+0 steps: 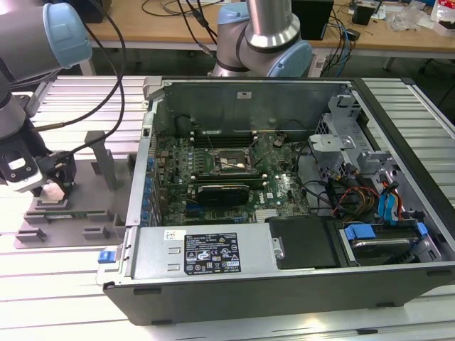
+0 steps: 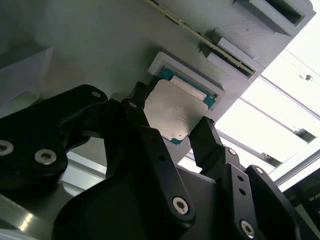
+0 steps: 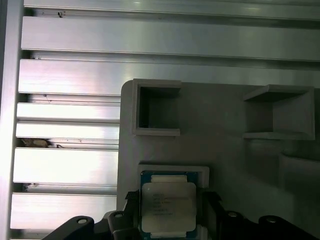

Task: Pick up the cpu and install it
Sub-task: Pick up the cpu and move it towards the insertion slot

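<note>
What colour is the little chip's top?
Pale silver: the cpu has a shiny metal top, clearest in the second wrist view.

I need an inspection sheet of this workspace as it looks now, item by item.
surface: slatted metal table
job's things: cpu lying in grey fixture tray; open computer case with socket on its board
clutter: cables, bags and boxes on the bench behind
pincer: low at the cpu
cables: black cables along the arm; coloured wires inside the case
surroundings: wooden bench behind
</note>
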You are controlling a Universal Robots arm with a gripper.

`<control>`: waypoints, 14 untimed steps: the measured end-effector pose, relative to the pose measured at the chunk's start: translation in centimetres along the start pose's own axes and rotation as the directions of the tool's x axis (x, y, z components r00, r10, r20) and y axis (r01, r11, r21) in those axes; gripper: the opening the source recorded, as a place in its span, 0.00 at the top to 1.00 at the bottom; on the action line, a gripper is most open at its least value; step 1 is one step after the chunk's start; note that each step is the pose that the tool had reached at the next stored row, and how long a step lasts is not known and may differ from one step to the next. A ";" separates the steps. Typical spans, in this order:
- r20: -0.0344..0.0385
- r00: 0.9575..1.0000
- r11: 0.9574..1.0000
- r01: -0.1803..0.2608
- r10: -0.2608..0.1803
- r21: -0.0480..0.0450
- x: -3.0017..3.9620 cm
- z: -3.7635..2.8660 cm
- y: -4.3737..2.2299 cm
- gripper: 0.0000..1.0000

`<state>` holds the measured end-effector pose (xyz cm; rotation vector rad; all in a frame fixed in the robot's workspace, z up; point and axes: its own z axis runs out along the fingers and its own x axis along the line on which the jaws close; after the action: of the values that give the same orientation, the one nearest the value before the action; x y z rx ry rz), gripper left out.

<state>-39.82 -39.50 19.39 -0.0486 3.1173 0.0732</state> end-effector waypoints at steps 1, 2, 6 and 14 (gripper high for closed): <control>0.000 1.000 1.000 0.000 0.000 0.000 -0.03 0.01 0.00 0.38; 0.000 1.000 1.000 0.000 0.000 0.000 -0.04 -0.01 -0.01 0.38; 0.000 1.000 1.000 0.000 0.000 0.000 -0.12 0.00 -0.01 0.38; 0.000 1.000 1.000 0.000 0.000 0.000 -0.01 0.10 -0.01 0.38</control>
<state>-39.81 -39.51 19.29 -0.0490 3.1174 0.0730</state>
